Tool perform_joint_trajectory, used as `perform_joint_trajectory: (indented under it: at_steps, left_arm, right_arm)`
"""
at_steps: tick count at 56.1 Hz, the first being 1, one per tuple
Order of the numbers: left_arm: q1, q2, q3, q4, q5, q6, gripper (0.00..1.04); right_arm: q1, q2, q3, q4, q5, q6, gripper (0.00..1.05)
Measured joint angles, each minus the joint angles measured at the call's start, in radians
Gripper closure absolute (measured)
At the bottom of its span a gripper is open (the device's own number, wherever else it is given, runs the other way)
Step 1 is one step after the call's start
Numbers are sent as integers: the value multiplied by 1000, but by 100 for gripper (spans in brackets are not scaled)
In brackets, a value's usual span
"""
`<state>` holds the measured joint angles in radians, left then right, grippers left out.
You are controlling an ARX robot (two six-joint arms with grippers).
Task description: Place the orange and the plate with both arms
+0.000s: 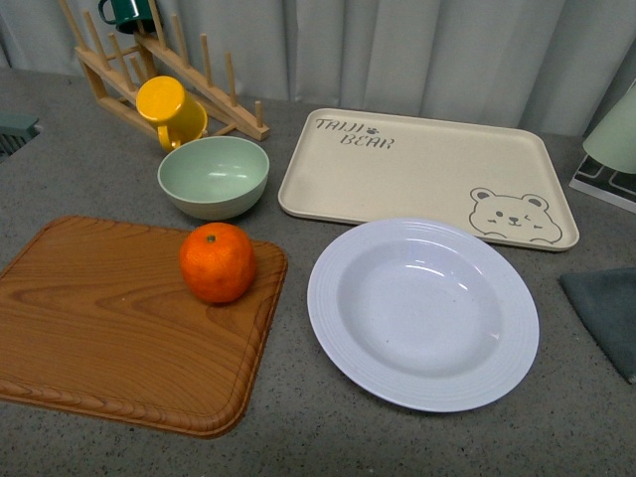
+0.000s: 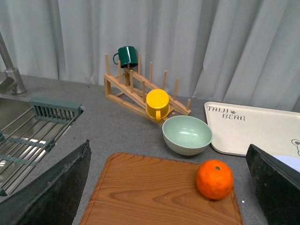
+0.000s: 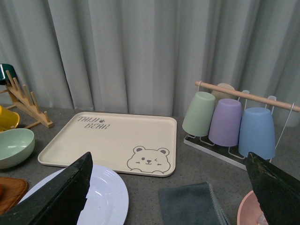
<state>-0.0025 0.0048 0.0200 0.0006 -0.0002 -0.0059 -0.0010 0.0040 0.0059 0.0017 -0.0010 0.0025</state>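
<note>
The orange (image 1: 218, 261) rests on the right part of a wooden cutting board (image 1: 99, 328). It also shows in the left wrist view (image 2: 214, 179). The white deep plate (image 1: 423, 311) lies empty on the counter right of the board, in front of the beige bear tray (image 1: 417, 169). Part of its rim shows in the right wrist view (image 3: 105, 197). Neither arm shows in the front view. My left gripper (image 2: 173, 197) is open and empty above the board. My right gripper (image 3: 171, 197) is open and empty over a grey cloth (image 3: 190, 204).
A pale green bowl (image 1: 214, 176) stands behind the board. A wooden rack (image 1: 149, 70) holds a yellow mug (image 1: 169, 109) and a dark green mug (image 2: 126, 56). A sink with drainer (image 2: 28, 136) lies far left. Hanging cups (image 3: 229, 122) and a pink dish (image 3: 251, 211) are at right.
</note>
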Motion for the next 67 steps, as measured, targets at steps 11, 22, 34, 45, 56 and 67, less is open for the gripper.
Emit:
perform_joint_trajectory:
  at_steps: [11,22,34,45,56,67]
  left_arm:
    - [0,0,0,0,0,0,6]
    - [0,0,0,0,0,0,6]
    - [0,0,0,0,0,0,6]
    - [0,0,0,0,0,0,6]
    - [0,0,0,0,0,0,6]
    - [0,0,0,0,0,0,6]
  right_arm:
    - [0,0,0,0,0,0,9]
    - [0,0,0,0,0,0,9]
    - [0,0,0,0,0,0,9]
    - [0,0,0,0,0,0,9]
    - [0,0,0,0,0,0,9]
    - [0,0,0,0,0,0,9]
